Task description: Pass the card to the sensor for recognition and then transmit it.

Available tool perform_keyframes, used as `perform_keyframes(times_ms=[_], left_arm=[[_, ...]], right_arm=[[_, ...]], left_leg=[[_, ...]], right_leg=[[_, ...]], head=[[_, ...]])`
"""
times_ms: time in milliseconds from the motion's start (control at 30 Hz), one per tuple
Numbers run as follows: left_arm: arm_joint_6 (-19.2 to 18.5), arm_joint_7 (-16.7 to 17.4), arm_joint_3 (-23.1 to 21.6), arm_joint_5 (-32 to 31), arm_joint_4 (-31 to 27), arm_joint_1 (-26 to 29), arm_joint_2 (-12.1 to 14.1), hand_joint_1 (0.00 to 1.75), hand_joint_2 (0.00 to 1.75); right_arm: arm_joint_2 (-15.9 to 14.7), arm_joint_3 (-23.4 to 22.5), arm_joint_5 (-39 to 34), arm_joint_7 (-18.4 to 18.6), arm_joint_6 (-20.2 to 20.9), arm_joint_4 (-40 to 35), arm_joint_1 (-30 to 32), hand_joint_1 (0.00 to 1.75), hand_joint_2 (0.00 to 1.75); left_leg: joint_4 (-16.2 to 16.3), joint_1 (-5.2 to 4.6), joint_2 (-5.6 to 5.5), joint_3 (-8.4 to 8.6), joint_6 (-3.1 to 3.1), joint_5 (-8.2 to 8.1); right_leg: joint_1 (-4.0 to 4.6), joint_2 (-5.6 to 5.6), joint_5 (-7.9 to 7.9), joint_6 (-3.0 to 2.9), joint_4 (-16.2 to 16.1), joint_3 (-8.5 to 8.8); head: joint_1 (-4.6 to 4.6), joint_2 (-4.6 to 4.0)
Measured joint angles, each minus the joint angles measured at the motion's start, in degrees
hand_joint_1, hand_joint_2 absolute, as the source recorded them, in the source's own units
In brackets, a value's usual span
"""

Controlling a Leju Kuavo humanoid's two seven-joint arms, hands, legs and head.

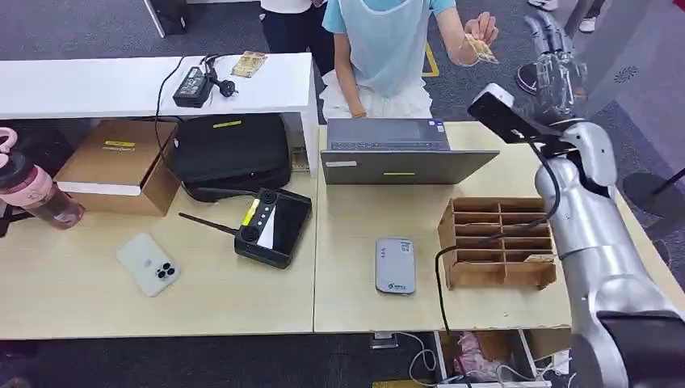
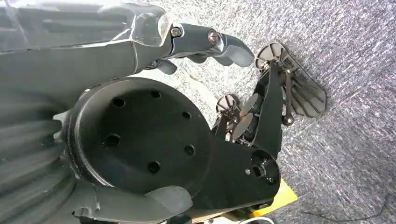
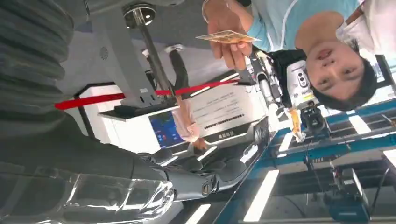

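Head view: the card sits at the upper right of the frame, pinched in a person's hand raised above the far edge of the counter. The right robot hand reaches up just to the right of it, near but not touching, its fingers loosely extended and holding nothing. On the counter lie the grey card sensor at lower centre, a wooden divider box to its right, an open laptop behind, and a phone and a black controller to the left.

Left wrist view: the left robot hand hangs over grey carpet, its fingers slightly curled and apart, with nothing in them.

Right wrist view: the card shows edge-on at the top centre, between the person's fingertips. The right robot hand lies along the lower part of the frame, fingers spread and empty.

As a judgement, the card is thin, light, stiff and smooth, so it could slip. It is best pinched flat across its faces at the free end, away from the person's fingers, firmly enough that it will not twist when carried to the sensor.
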Motion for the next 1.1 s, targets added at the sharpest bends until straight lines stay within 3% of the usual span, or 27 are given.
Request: perform_keyframes(times_ms=[267, 1100], left_arm=[[0.6, 0.0, 0.0, 0.7, 0.0, -0.1, 0.0, 0.00, 1.75], [3.5, 0.0, 0.0, 2.2, 0.0, -0.4, 0.0, 0.00, 1.75]], right_arm=[[5.2, 1.1, 1.7, 1.4, -1.5, 9.7, -6.3, 0.00, 1.75], [12.2, 1.3, 1.0, 3.2, -0.8, 19.6, -10.9, 0.00, 1.75]], left_leg=[[0.0, 0.02, -0.03, 0.00, -0.03, 0.04], [0.0, 0.03, -0.03, 0.02, -0.04, 0.04]], right_leg=[[0.01, -0.03, 0.00, 0.00, 0.0, 0.00], [0.03, -0.01, 0.00, -0.01, 0.0, -0.01]], head=[[0.00, 0.00], [0.02, 0.00]])
